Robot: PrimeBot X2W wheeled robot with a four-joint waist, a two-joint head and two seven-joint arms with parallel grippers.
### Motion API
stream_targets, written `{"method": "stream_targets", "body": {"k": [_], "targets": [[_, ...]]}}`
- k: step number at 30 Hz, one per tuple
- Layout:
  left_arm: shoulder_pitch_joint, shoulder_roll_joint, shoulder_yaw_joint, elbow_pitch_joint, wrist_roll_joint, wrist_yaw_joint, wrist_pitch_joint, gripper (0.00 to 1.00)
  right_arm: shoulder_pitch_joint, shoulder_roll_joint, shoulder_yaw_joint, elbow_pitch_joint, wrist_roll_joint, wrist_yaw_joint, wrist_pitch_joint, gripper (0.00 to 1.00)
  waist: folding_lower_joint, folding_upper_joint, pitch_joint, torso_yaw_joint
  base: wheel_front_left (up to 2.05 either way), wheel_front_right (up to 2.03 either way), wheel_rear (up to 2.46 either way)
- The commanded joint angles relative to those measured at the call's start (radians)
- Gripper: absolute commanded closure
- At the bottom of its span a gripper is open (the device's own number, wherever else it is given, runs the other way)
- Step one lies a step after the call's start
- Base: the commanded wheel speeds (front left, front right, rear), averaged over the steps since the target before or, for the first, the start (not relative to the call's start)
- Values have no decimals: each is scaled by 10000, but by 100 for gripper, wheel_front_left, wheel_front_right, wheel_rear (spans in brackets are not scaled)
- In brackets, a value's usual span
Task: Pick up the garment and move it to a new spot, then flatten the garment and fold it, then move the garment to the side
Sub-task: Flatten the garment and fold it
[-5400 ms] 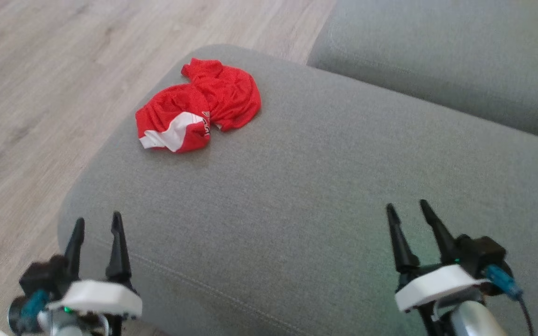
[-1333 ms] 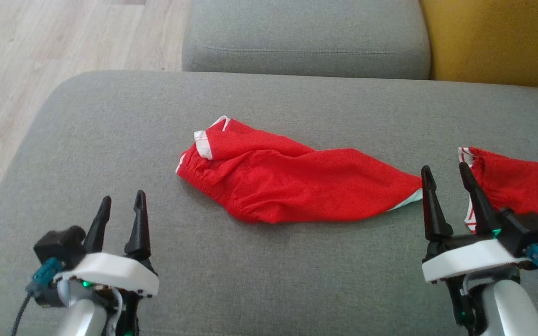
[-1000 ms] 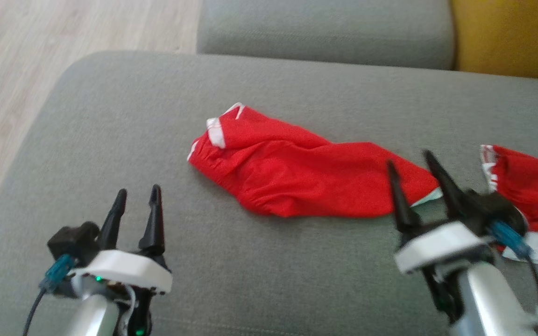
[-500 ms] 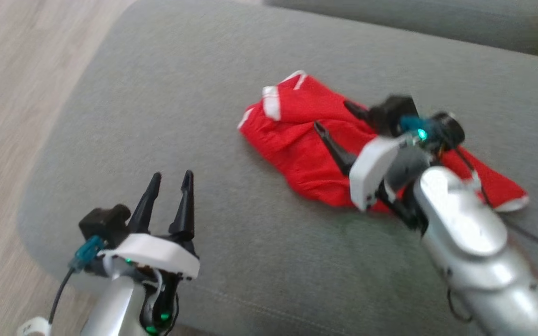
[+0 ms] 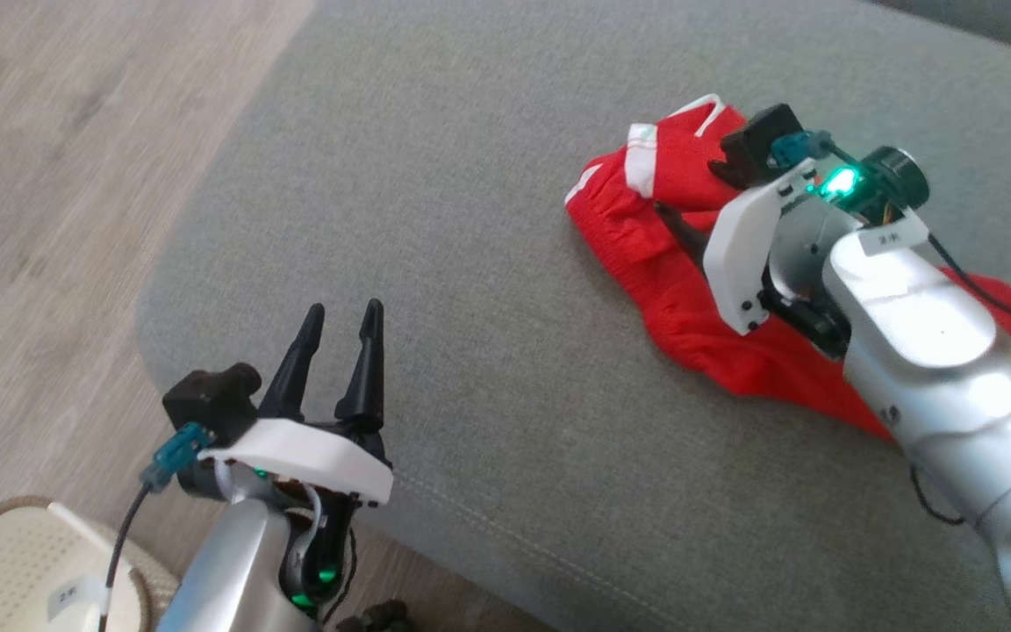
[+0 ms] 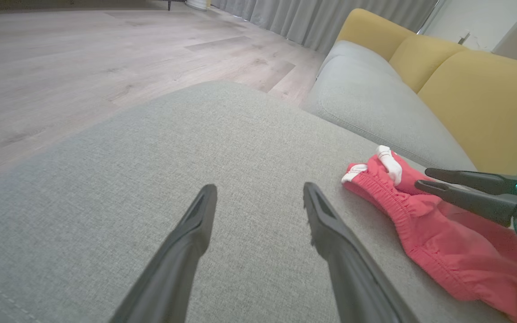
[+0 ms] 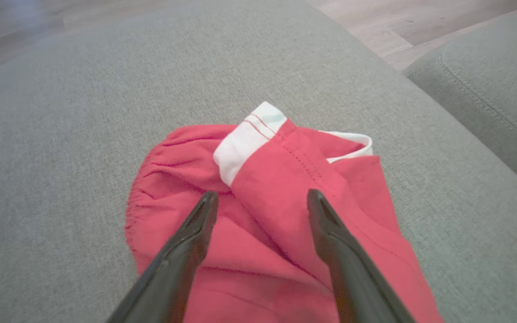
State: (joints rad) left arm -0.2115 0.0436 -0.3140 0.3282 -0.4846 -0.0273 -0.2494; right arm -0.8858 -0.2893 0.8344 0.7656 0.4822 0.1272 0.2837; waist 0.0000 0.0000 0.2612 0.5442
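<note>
We work over a broad grey seat cushion point(image 5: 470, 263) with pale wood floor point(image 5: 49, 175) to its left. A second grey cushion point(image 6: 366, 98) lies beyond it, before three yellow back cushions point(image 6: 487, 98) and grey curtains point(image 6: 312, 18). We count one garment point(image 5: 637, 237), red with white trim, crumpled on the far right of the near cushion. Of two grippers, the right gripper point(image 7: 262, 195) hangs over it, jaws apart and astride a fold. The left gripper point(image 5: 345, 307) is at the near left, jaws spread and empty.

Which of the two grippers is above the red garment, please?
The right gripper; the left gripper is over bare grey cushion, apart from the garment.
</note>
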Motion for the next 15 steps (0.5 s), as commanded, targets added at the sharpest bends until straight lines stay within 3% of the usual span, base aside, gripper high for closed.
{"method": "stream_targets", "body": {"k": [1,7,8,9,10,15], "targets": [[-344,70,226,-380,-98,28,-124,0,-491,26,326,64,168,35,-18,0,0,0,264,135,0,0,0],[-354,68,128,-550,-287,166,-124,0,-1061,24,839,949,395,35,-376,0,0,0,456,183,0,0,0],[-350,68,117,-575,-322,192,-124,0,-1122,62,891,1121,479,35,-417,27,0,0,478,185,0,0,0],[-343,68,104,-586,-347,211,-124,0,-1179,95,957,1267,544,35,-474,73,0,0,492,186,0,0,0],[-337,68,88,-587,-362,223,-124,0,-1239,110,1003,1413,578,35,-573,100,0,0,496,183,0,0,0],[-407,67,-17,-453,-395,209,-124,0,-1386,147,815,2066,778,35,-1497,100,0,0,327,127,0,0,0]]}}
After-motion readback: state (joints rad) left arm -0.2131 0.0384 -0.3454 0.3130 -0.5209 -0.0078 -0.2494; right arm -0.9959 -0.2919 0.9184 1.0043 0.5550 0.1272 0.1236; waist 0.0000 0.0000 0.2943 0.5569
